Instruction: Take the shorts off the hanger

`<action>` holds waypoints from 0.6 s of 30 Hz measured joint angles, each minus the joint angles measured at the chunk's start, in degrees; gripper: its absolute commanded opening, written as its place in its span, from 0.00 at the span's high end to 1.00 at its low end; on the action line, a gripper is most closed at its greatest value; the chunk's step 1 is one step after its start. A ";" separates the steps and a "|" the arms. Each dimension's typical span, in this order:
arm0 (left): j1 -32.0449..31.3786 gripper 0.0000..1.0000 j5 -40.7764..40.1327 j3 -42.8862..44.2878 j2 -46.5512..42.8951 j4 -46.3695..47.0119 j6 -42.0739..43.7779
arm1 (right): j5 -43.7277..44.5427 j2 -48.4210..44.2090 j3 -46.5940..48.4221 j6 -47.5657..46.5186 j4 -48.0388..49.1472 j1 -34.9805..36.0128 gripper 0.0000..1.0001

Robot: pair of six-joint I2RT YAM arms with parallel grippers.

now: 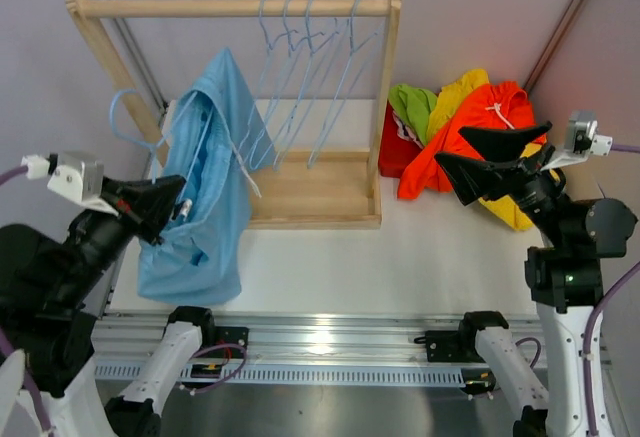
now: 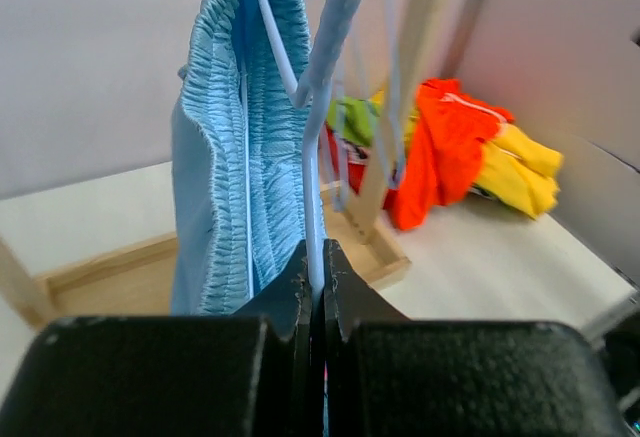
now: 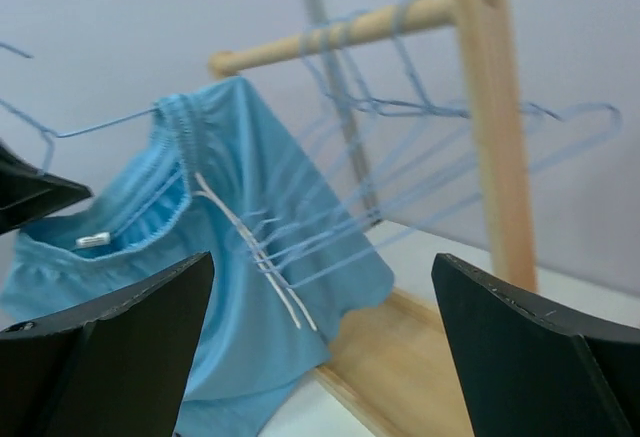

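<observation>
Light blue shorts point(image 1: 200, 207) hang on a light blue wire hanger point(image 1: 122, 117) held off the left end of the wooden rack point(image 1: 200, 5). My left gripper point(image 1: 176, 209) is shut on that hanger's wire. In the left wrist view the wire point(image 2: 300, 87) runs up from the closed jaws point(image 2: 315, 257), with the shorts' waistband point(image 2: 235, 137) draped over it. My right gripper point(image 1: 452, 147) stands open and empty above the pile at the right. In its wrist view the gripper point(image 3: 320, 257) faces the blue shorts point(image 3: 230, 257) from a distance.
Orange-red shorts point(image 1: 470, 127), yellow shorts point(image 1: 460, 92) and lime green shorts point(image 1: 412, 105) lie heaped on the table right of the rack post point(image 1: 385, 87). Several empty blue hangers point(image 1: 310, 57) hang on the rail above the rack's wooden base point(image 1: 320, 197).
</observation>
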 measured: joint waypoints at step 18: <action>-13.97 1.00 9.55 10.32 -1.27 -0.72 2.27 | -6.62 30.08 38.66 -18.08 -18.82 36.50 0.01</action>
